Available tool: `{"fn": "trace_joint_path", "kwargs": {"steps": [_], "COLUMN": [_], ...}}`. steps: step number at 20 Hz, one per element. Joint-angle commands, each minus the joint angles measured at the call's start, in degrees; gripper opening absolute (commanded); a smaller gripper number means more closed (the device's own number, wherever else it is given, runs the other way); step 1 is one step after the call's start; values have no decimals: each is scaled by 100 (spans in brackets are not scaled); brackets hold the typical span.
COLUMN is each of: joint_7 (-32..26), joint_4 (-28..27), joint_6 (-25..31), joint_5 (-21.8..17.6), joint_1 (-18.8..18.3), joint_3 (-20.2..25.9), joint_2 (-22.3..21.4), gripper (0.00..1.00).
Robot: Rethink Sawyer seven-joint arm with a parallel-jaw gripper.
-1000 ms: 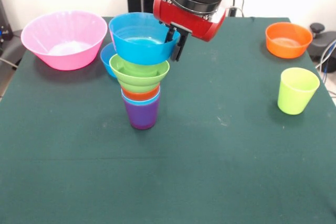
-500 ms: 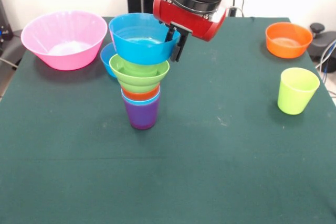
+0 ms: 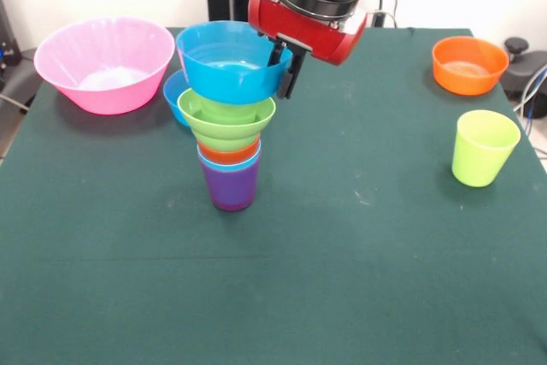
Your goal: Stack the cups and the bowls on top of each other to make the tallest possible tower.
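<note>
The tower stands left of the table's middle, with a purple cup point(image 3: 231, 187) as its base. Above it show a light blue cup rim point(image 3: 229, 160), an orange cup rim point(image 3: 229, 151) and a ridged green bowl point(image 3: 226, 121). A blue bowl point(image 3: 229, 64) sits on top, tilted slightly. My gripper point(image 3: 283, 70) is shut on this bowl's right rim, one finger inside and one outside. A second blue bowl point(image 3: 176, 91) lies on the table behind the tower, mostly hidden. Far right are a yellow-green cup point(image 3: 484, 148) and an orange bowl point(image 3: 468, 64).
A large translucent pink bowl point(image 3: 104, 62) stands at the far left corner of the green table point(image 3: 342, 262). A black post rises behind the table's far edge, and dark equipment sits off the right edge.
</note>
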Motion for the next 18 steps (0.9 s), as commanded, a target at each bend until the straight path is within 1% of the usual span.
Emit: {"fn": "trace_joint_path", "kwargs": {"steps": [1,6,12,18], "joint_7": [-582,-608,-690,-670], "joint_4": [850,1097,1024,1071], "joint_6": [-612,-808,-685,-804], "joint_5": [-310,-286,-270,-252], "joint_1": [-161,-264,-334,-396], "joint_3": [593,662,745,821], "joint_2": [51,-43,-35,-12], "gripper": [0,0,0,0]}}
